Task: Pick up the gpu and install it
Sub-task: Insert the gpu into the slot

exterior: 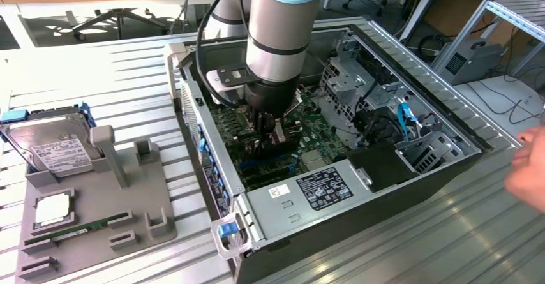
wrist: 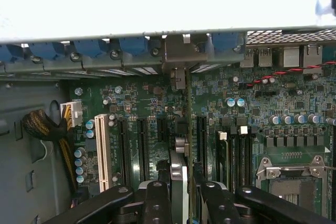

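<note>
The gripper [wrist: 178,195], fingers [wrist: 157,203] clamped on the edge-on gpu [wrist: 177,174], hangs over the motherboard [wrist: 147,108], the card's lower edge hidden toward six o'clock.

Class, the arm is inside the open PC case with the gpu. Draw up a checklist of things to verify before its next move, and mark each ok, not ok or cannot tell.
1. The gpu is clamped edge-on between the fingers of the gripper: ok.
2. Card stands upright over the motherboard: ok.
3. Card in line with its bracket at the rear wall: ok.
4. Card fully seated in a slot: cannot tell.
5. Person's hand clear of the case: ok, it is outside, at the exterior view's right.
</note>
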You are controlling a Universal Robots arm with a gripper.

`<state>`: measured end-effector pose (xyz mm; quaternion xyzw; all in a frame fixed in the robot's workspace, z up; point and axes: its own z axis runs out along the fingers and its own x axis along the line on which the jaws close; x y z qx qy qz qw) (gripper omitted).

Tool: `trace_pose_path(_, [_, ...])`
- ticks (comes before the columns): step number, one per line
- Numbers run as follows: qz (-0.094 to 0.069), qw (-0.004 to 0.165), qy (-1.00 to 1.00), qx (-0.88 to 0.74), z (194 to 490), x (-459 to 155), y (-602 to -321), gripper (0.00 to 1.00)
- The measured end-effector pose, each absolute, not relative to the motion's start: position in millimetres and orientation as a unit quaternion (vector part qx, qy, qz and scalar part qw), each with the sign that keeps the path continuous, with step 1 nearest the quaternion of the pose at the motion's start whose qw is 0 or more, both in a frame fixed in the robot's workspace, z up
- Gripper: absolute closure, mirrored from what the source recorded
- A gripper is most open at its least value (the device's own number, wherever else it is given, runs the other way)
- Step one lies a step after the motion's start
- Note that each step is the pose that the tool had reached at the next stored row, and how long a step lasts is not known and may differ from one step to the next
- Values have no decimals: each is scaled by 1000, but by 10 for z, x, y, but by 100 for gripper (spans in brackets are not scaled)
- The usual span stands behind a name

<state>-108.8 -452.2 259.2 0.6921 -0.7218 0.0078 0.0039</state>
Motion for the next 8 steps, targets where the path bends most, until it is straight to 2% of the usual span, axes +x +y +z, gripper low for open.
trace_pose_path(8, [8,4,-722,692,2619,-1089,-4521,73])
